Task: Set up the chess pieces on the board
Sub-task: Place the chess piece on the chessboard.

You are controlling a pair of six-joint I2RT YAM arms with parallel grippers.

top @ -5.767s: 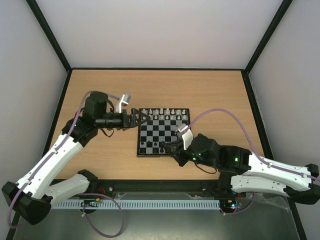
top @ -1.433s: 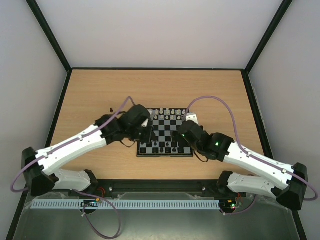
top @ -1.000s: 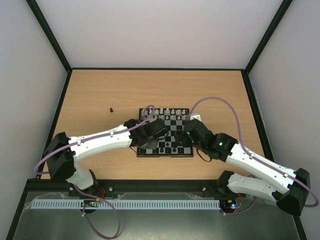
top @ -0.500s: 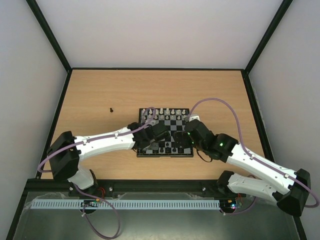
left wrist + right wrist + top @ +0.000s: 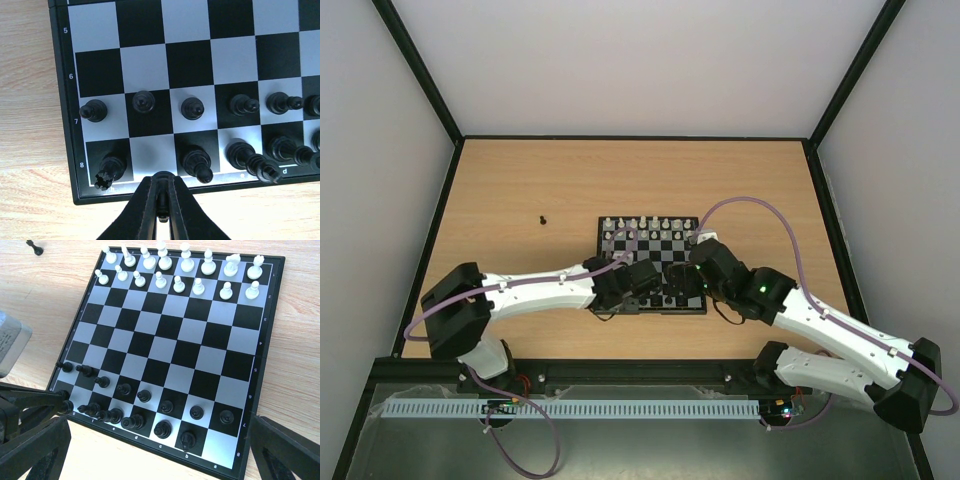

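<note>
1. Over the near left corner of the board [image 5: 62,100], my left gripper [image 5: 162,185] has its fingers pinched on a small black piece [image 5: 162,216]. Only a sliver of the piece shows between them, so I cannot name its type.
2. Directly ahead of the fingertips lies a vacant white square [image 5: 151,159] in the back rank, between the corner rook [image 5: 111,169] and a bishop [image 5: 196,165]. I judge that square to be the target.
3. My right gripper [image 5: 160,440] hangs over the near right edge of the board with its fingers spread wide and nothing between them.
4. Most of the black pieces [image 5: 125,421] stand in the two near ranks, with the pawns [image 5: 192,108] one row in. The white pieces [image 5: 185,249] line the far side.
5. A stray black piece [image 5: 542,218] stands alone on the table [image 5: 500,180], well apart from the board's far left corner.
6. Handling, in my judgement:
   - These pieces are light, hard and smooth, narrow on top and easy to tip.
   - The best hold is low on the stem, with the fingers straddling it and the squeeze gentle, so it does not shoot out sideways.
   - With the neighbours standing close, the descent wants to be straight down.
</note>
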